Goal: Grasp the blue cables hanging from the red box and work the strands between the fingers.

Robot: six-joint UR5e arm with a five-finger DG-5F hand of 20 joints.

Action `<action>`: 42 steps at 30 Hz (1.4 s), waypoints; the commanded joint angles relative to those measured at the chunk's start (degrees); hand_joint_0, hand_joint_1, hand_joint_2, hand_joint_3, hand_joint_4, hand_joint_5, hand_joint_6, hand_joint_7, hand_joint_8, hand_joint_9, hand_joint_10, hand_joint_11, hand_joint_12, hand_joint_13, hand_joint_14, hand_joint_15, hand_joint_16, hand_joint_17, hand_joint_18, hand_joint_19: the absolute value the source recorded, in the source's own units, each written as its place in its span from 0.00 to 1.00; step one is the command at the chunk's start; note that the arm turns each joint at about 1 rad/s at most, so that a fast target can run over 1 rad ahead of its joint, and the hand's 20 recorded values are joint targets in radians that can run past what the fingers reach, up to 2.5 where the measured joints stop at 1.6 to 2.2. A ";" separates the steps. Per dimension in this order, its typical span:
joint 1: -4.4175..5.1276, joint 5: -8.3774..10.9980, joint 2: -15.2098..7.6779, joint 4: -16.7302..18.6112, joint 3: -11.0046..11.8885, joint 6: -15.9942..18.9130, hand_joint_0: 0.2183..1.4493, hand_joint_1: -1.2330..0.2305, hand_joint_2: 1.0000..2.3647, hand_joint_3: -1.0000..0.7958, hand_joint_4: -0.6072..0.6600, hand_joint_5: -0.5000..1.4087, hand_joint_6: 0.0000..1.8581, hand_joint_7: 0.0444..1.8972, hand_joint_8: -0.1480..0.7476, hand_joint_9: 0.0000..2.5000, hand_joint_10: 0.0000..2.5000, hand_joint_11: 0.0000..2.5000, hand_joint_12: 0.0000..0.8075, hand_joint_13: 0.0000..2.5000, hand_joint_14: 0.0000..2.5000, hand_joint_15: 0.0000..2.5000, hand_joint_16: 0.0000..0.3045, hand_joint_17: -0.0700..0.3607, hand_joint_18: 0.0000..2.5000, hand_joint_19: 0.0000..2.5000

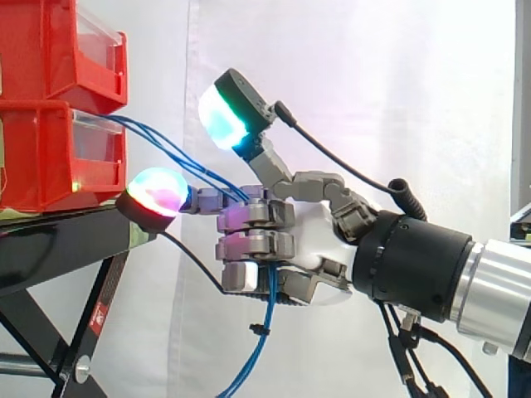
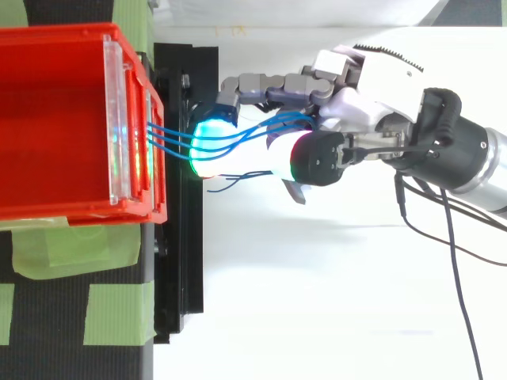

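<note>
Just beside the red box [image 1: 50, 157], the robot hand [image 1: 307, 236] has most fingers curled round the blue cables [image 1: 270, 307], which run from the box through its fist and hang below, so it should probably roll them gently, never tugging them taut.

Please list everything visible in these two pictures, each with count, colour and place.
Red plastic storage bins: two, red, stacked at left on the stand.
Clear plastic front panels: two, see-through, one per bin.
Thin blue cables: at least three strands, blue, from the lower bin through the hand, hanging below it.
Black metal stand: one, black, under the bins.
Green tape patches: several, green, on the dark surface beside the bin.
White curtain: one, white, behind everything.
Robot hand: one, grey with glowing pads, right of the bins, fingers curled round the cables.
Robot arm: one, black and silver, entering from the right.
</note>
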 commanded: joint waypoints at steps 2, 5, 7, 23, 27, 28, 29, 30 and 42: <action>-0.05 -0.03 0.01 -0.11 0.23 -0.11 0.48 0.41 0.00 0.05 0.69 0.37 0.12 0.68 0.64 0.42 1.00 1.00 0.64 0.51 1.00 0.68 0.20 0.48 0.65 0.31; -0.05 -0.03 0.01 -0.11 0.23 -0.02 0.48 0.41 0.00 0.05 0.70 0.37 0.12 0.68 0.64 0.42 1.00 1.00 0.64 0.51 1.00 0.68 0.20 0.48 0.65 0.31; -0.05 -0.03 0.01 -0.11 0.23 -0.02 0.48 0.42 0.00 0.05 0.69 0.37 0.13 0.68 0.64 0.42 1.00 1.00 0.64 0.51 1.00 0.68 0.20 0.47 0.65 0.31; -0.05 -0.03 1.59 -3.89 0.23 -0.72 0.51 0.42 0.00 0.09 0.69 0.36 0.17 0.67 0.64 0.42 1.00 1.00 0.64 0.51 1.00 0.68 0.19 0.47 0.65 0.31; -0.14 -0.03 1.59 -3.89 0.32 -0.72 0.51 0.42 0.00 0.09 0.69 0.36 0.18 0.67 0.64 0.43 1.00 1.00 0.64 0.51 1.00 0.68 0.19 0.46 0.65 0.31; -0.14 -0.03 1.50 -3.89 0.32 -0.72 0.51 0.42 0.01 0.09 0.69 0.36 0.18 0.67 0.64 0.43 1.00 1.00 0.64 0.51 1.00 0.68 0.19 0.46 0.65 0.32; -0.05 -0.03 1.50 -3.89 0.23 -0.72 0.51 0.42 0.00 0.09 0.69 0.36 0.18 0.67 0.64 0.43 1.00 1.00 0.64 0.51 1.00 0.68 0.19 0.46 0.65 0.32; -0.05 -0.03 1.59 -3.89 0.23 -0.72 0.51 0.42 0.00 0.09 0.69 0.36 0.19 0.67 0.64 0.43 1.00 1.00 0.64 0.51 1.00 0.69 0.19 0.46 0.65 0.32; -0.05 -0.20 1.59 -3.89 0.32 -0.72 0.53 0.43 0.01 0.10 0.69 0.36 0.22 0.66 0.64 0.43 1.00 1.00 0.64 0.51 1.00 0.70 0.19 0.46 0.65 0.33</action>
